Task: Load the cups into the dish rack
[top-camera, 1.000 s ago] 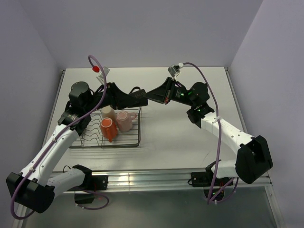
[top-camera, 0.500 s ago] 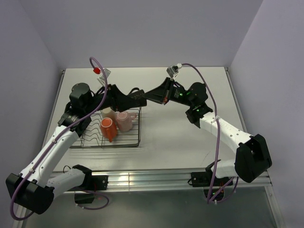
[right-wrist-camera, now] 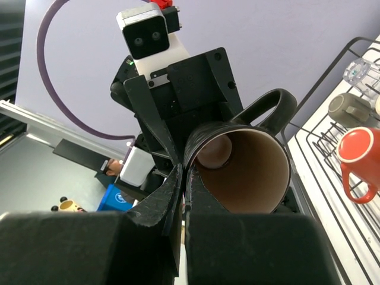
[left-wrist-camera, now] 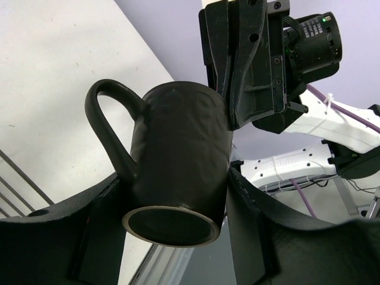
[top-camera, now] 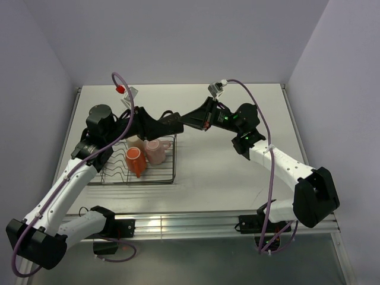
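Note:
Above the table both grippers meet on the dark brown mug (left-wrist-camera: 178, 148). My left gripper (left-wrist-camera: 175, 185) is shut on its body near the base, one finger on each side. My right gripper (right-wrist-camera: 185, 178) is shut on the rim, pinching the wall of the mug (right-wrist-camera: 252, 172) with one finger inside. In the top view the two grippers join at the mug (top-camera: 183, 122), just beyond the dish rack (top-camera: 171, 179). In the rack sit an orange mug (top-camera: 135, 160), a pink mug (top-camera: 155, 151) and a beige tumbler (top-camera: 135, 141). The right wrist view also shows the olive-green cup (right-wrist-camera: 347, 108) and the clear glass (right-wrist-camera: 361, 70) in the rack.
The dark wire rack (right-wrist-camera: 332, 155) stands left of the table's middle. Purple cables (top-camera: 261, 113) arch above both arms. Walls close the table (top-camera: 237, 172) on three sides.
The left gripper has edged slightly toward the right one and its fingers now sit against the mug's sides. The right gripper has kept its pinch on the rim.

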Motion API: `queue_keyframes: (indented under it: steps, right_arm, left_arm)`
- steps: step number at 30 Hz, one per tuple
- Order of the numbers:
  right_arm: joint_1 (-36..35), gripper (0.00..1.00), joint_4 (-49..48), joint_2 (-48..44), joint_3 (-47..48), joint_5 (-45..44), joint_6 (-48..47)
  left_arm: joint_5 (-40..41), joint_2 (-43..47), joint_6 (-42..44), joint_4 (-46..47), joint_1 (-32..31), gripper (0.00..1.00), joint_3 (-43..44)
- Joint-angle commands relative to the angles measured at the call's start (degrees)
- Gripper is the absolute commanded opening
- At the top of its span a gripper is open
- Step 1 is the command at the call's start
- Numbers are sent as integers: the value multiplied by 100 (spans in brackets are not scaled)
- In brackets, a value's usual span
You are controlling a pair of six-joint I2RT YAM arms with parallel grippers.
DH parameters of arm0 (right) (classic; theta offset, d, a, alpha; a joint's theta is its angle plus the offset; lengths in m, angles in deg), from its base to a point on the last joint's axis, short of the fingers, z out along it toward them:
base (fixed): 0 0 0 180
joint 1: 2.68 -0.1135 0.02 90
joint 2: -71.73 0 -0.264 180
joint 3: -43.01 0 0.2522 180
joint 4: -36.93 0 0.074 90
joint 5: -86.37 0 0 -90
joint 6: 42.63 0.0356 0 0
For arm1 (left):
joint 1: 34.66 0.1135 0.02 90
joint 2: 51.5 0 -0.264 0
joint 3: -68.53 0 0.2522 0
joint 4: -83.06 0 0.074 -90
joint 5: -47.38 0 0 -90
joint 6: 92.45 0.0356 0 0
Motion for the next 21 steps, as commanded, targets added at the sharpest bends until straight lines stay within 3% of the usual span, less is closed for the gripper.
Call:
queue_keyframes:
  steps: [1,4,7,15,21]
  right_arm:
    - [-15,4,-212,-4,71,-421,-258]
    - [-14,23,-18,-92,27,-482,-443]
    - [-14,35,429,-259,27,-552,-689]
    - [-14,45,1282,-663,-78,-719,-1260]
    - [-6,46,3030,-1348,-132,-1605,-2313]
  left_arm:
    - [-30,148,277,-358,-106,0,303]
    - [102,148,392,-648,-106,0,497]
    - [190,148,444,-745,-106,0,646]
    - [638,104,638,-1315,-106,0,1112]
    - [1429,-10,849,-2238,-97,0,1577]
